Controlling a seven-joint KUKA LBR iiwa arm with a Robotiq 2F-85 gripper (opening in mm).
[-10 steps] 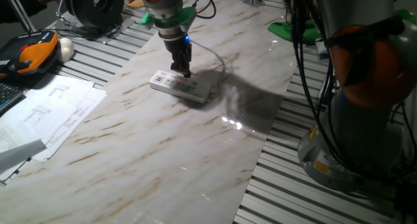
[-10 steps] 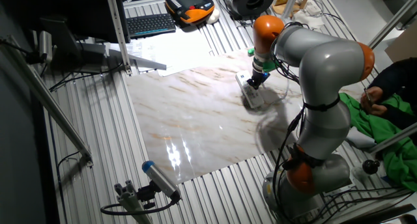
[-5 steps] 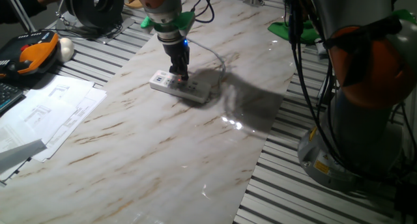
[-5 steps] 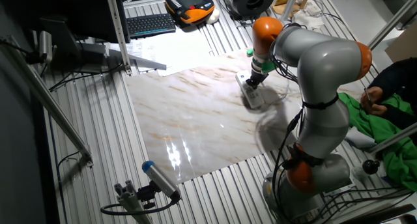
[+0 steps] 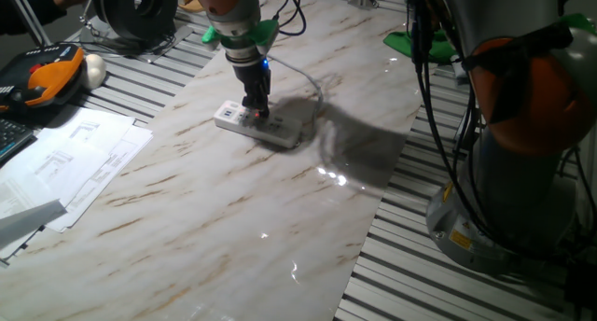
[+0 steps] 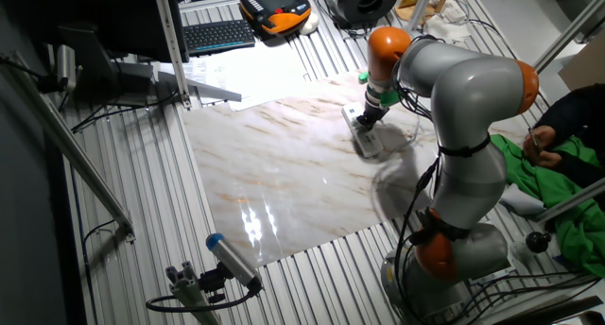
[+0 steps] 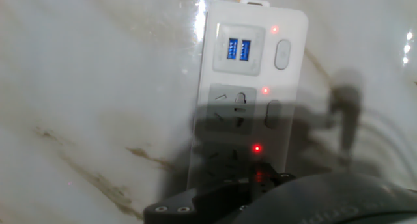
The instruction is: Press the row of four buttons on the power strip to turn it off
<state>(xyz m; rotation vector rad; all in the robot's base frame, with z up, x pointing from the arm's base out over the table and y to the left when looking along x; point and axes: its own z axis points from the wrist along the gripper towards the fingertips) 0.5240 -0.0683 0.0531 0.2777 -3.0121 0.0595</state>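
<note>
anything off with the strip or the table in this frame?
Nothing stands out. The power strip lies flat and intact on the marble board, small red lights lit beside its buttons, with the gripper down on it. Papers sit off the board's edge.

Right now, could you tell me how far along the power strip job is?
Nothing looks finished: at least three red lights still glow along the power strip. In hand: the hand is down on the strip's top. Left: the visible buttons further along the row.
</note>
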